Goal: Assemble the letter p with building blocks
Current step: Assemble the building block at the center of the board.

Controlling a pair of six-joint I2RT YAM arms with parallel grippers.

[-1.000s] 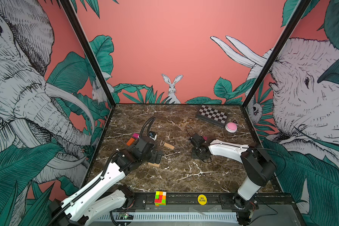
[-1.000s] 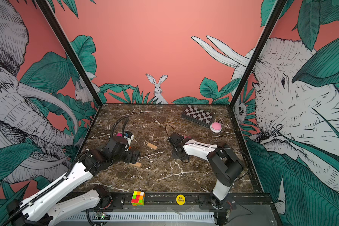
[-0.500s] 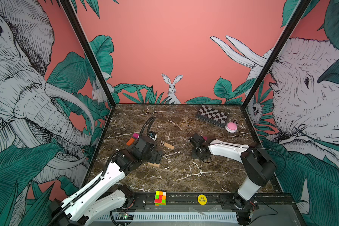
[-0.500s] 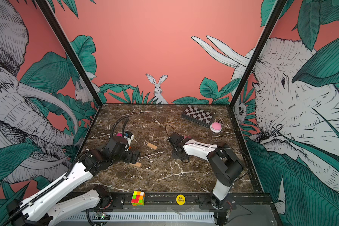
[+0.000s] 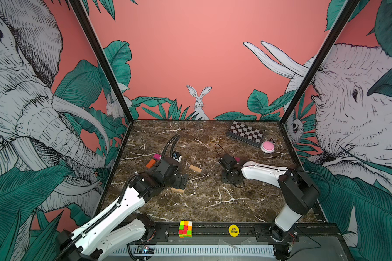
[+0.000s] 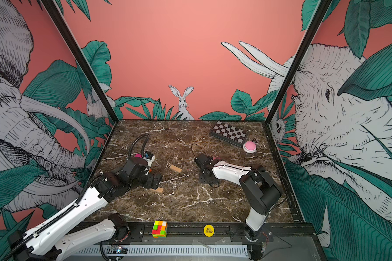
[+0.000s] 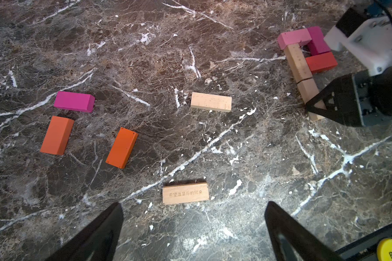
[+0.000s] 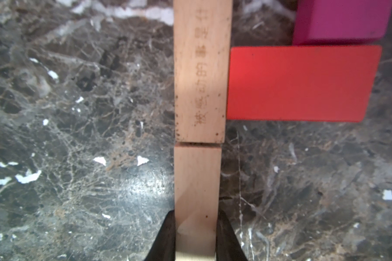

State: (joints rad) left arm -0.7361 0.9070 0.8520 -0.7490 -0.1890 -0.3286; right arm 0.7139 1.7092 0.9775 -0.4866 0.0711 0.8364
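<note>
On veined marble (image 7: 145, 67), rectangular wooden blocks (image 7: 211, 102)

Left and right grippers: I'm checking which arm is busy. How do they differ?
The left gripper is wide open, the right gripper shut. The left gripper holds nothing, above a loose engraved tan block; the right gripper grips the stem's lower tan block. Both point down at the marble table.

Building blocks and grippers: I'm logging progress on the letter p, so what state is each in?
Left gripper, open, empty.
Right gripper, shut on lower tan wooden block.
Upper tan wooden block, placed, end to end with it.
Red rectangular block, dark magenta block, pink block, placed as loop.
Loose magenta block, orange blocks, tan blocks, flat, unplaced.
</note>
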